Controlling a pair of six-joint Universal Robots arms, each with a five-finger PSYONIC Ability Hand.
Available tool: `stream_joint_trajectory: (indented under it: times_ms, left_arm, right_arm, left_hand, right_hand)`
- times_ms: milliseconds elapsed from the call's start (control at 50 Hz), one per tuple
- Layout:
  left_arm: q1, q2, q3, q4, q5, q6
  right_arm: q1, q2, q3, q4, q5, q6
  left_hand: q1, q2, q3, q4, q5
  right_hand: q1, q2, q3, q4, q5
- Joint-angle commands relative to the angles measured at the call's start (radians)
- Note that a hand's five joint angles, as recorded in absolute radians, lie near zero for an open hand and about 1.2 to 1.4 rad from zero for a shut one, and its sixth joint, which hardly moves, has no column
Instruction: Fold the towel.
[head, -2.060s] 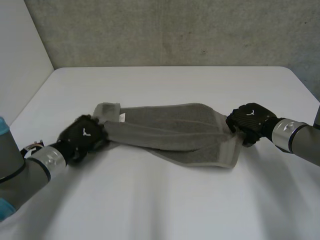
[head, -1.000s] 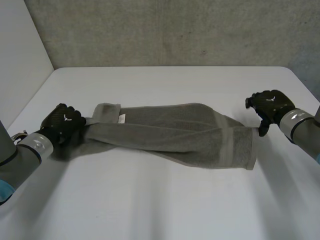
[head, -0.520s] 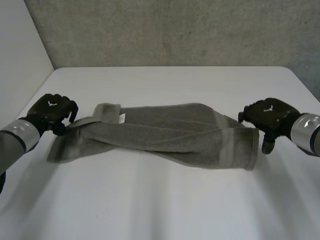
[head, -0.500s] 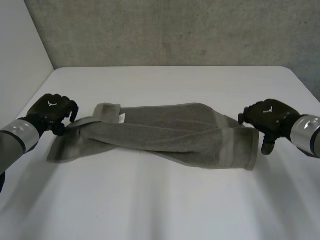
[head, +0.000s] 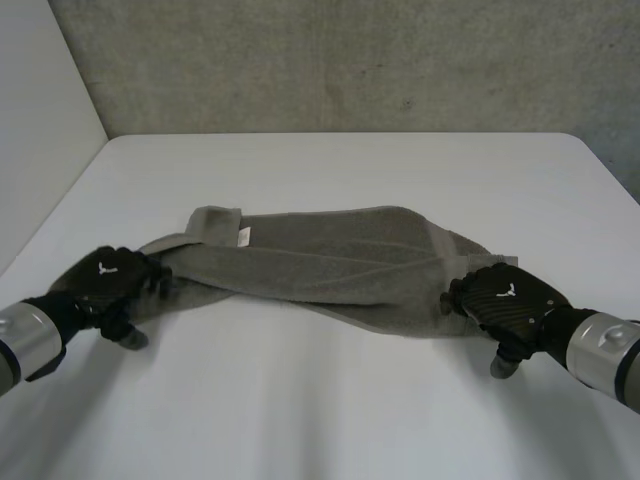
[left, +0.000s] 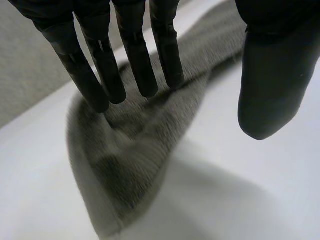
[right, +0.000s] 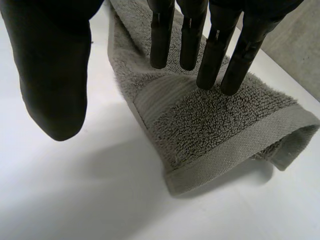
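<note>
**A:** Where's the towel (head: 330, 258) right now?

**B:** It's lying long and loosely folded across the middle of the table (head: 330, 165), a bit twisted, with one end towards each of my arms. My left hand (head: 105, 280) sits over the near corner of one end and my right hand (head: 500, 300) over the near corner of the other.

**A:** Are you holding it?

**B:** No. On both hands the fingers (left: 135, 60) are straight and the thumb (left: 270, 85) stands well apart from them, nothing pinched. Seen from my wrists, each hand has the cloth just beyond its fingertips.

**A:** Why hover there?

**B:** I'd say I'm lining up to take both near corners at once. That way I can pull the towel straight and lay one half squarely over the other.

**A:** What's different from half a second ago?

**B:** Both hands were further back then, beside the far corners of the ends. They've since swung towards me and inwards, and now cover the near corners. The towel itself looks unmoved.
</note>
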Motion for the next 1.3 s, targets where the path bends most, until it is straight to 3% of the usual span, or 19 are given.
stream_joint_trajectory:
  times_ms: [20, 140, 380, 580, 860, 1300]
  left_arm:
    - [-0.016, -0.132, 0.060, 0.001, -0.020, 0.117]
    - [-0.050, -0.215, 0.142, 0.008, -0.101, 0.116]
    - [-0.052, -0.253, 0.195, 0.026, -0.110, 0.114]
    - [-0.058, -0.290, 0.244, 0.046, -0.127, 0.114]
    - [-0.061, -0.308, 0.270, 0.063, -0.144, 0.050]
    - [-0.063, -0.301, 0.267, 0.064, -0.142, 0.010]
  right_arm:
    - [0.006, 0.110, -0.013, -0.169, 0.003, 0.001]
    - [0.009, 0.171, -0.049, -0.253, 0.061, 0.007]
    - [0.011, 0.228, -0.086, -0.316, 0.135, 0.004]
    - [0.009, 0.276, -0.139, -0.318, 0.166, 0.012]
    - [-0.003, 0.306, -0.159, -0.315, 0.164, 0.006]
    - [-0.004, 0.343, -0.173, -0.342, 0.164, 0.015]
  left_hand:
    - [-0.057, -0.056, -0.055, -0.060, -0.050]
    - [-0.060, -0.059, -0.057, -0.063, -0.053]
    - [-0.063, -0.062, -0.060, -0.066, -0.056]
    - [-0.063, -0.062, -0.060, -0.066, -0.056]
    - [-0.069, -0.068, -0.066, -0.071, -0.062]
    - [-0.081, -0.080, -0.078, -0.083, -0.074]
  right_hand:
    - [-0.046, -0.049, -0.047, -0.040, -0.012]
    - [0.009, 0.007, 0.009, 0.016, 0.043]
    - [0.106, 0.104, 0.106, 0.113, 0.140]
    - [0.441, 0.438, 0.440, 0.447, 0.475]
    - [0.083, 0.081, 0.082, 0.089, 0.117]
    - [0.335, 0.333, 0.335, 0.342, 0.369]
